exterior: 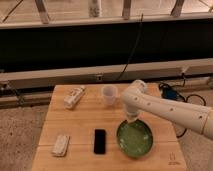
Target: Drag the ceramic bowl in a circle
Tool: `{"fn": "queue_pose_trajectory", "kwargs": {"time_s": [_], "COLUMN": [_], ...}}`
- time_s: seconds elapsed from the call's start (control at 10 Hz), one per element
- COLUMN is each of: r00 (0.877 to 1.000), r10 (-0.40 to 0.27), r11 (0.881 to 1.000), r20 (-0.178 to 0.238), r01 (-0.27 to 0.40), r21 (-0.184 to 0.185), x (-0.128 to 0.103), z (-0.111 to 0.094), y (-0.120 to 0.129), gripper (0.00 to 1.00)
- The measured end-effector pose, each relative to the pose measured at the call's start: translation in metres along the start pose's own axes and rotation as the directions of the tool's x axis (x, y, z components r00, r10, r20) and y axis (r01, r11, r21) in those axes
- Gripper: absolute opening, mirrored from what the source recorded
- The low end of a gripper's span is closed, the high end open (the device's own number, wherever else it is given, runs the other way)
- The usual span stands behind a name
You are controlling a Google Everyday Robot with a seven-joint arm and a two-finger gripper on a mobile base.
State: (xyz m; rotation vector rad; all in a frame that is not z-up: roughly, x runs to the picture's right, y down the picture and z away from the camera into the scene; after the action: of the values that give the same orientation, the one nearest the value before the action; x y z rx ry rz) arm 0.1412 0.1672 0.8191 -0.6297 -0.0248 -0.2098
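At front right of a light wooden table [75,125]: wide, shallow round green glazed ceramic bowl [136,141], darker along the rim, glossy inside, with nothing visible in it. At its far rim, reaching down from above: gripper [131,120] of a smooth white arm [165,111], fingers drawn nearly together, tip meeting the rim; cannot tell whether the rim is pinched. Just behind the bowl, beside the arm's rounded elbow: small translucent white cup [109,95], upright, slightly tapered, contents not discernible. Left of the bowl, apart from it: flat black rectangular phone [100,141], long side running front to back. Near the front left corner: small pale, soft-looking rectangular packet [61,145]. Near the back left corner: longer whitish package [74,96], lying at a slant. Behind the table: dark wall panel [60,50] crossed by a pale horizontal rail [50,77], with a black cable [131,55] hanging down.
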Motion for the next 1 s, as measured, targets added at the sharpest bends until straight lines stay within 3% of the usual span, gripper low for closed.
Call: {"fn": "queue_pose_trajectory", "kwargs": {"time_s": [1.0], "r00": [1.000], "r10": [-0.004], "r11": [1.000], "r20": [0.006], "r01": [0.004], "r21": [-0.001], "x": [0.0018], "z": [-0.0009], "y": [-0.0006], "gripper": [0.02]}}
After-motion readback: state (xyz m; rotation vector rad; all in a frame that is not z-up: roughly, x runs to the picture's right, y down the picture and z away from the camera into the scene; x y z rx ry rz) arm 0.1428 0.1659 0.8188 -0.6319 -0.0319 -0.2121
